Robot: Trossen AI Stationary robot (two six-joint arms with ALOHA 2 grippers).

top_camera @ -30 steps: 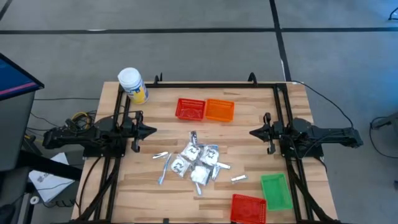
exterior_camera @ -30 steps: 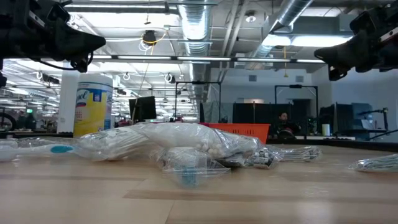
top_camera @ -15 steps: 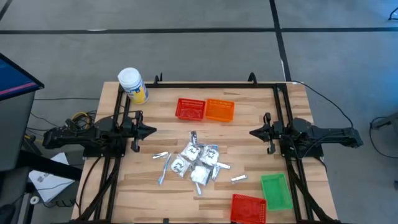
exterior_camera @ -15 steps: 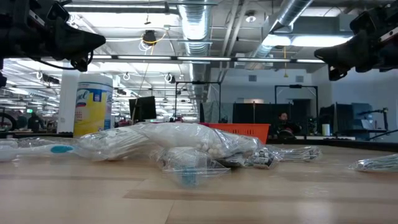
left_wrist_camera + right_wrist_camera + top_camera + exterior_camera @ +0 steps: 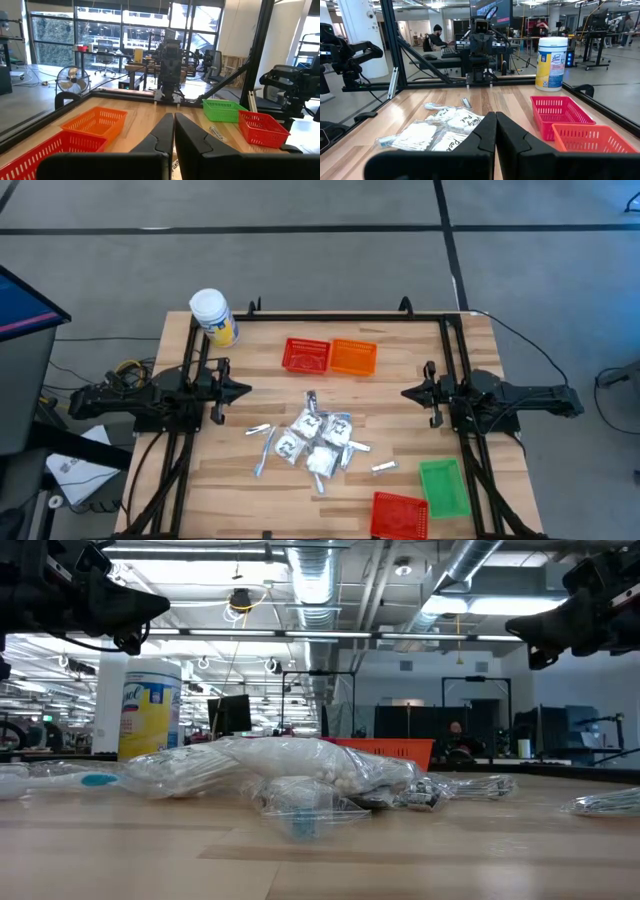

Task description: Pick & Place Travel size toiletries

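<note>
None of the toiletries (image 5: 315, 442) are sitting in a basket (image 5: 444, 487) yet; they are all lying mid-desk (image 5: 400, 430) while the left pincer (image 5: 244, 390) and right pincer (image 5: 408, 392) are hovering closed and empty at the sides.

Toiletries (image 5: 315, 442) heaped on worktop (image 5: 400, 430) between both jaws; two baskets (image 5: 329, 356) beyond, jar (image 5: 213, 316) behind left jaws.

Glossy clear-wrapped toiletries (image 5: 315, 442), wooden table (image 5: 400, 360)
</note>
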